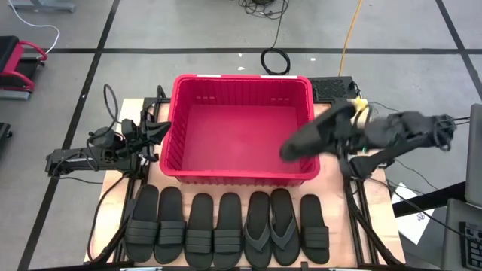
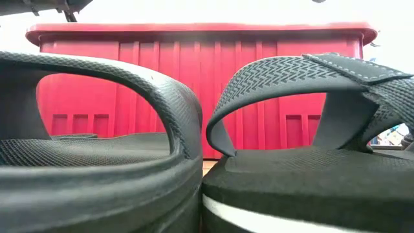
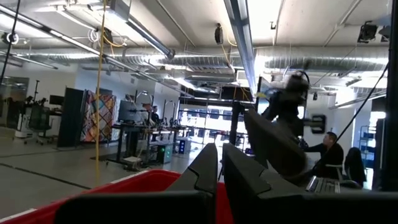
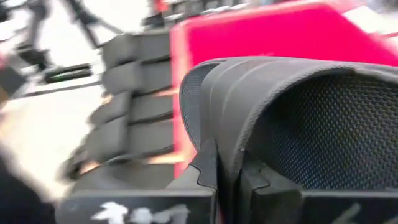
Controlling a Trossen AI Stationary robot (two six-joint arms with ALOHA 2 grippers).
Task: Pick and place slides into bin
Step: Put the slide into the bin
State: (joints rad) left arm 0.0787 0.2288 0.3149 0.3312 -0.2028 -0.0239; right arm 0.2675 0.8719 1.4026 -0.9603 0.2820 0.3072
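The right hand (image 1: pixel 348 124) is clamped on one black slide (image 1: pixel 316 132), held in the air over the right rim of the red bin (image 1: pixel 241 175). The slide's long axis runs slantwise, its free end reaching inward over the bin's empty floor while the gripped end sits by the rim. The bin's open floor lies just below and to the left of the slide, so a release there looks close. The left hand (image 1: pixel 154 133) waits, fingers shut and empty, just outside the bin's left wall. Seven more slides (image 1: pixel 226 228) lie side by side on the table (image 1: pixel 113 181) along the bin's near wall. Beyond is an open workshop with a seated person (image 3: pixel 326 155).
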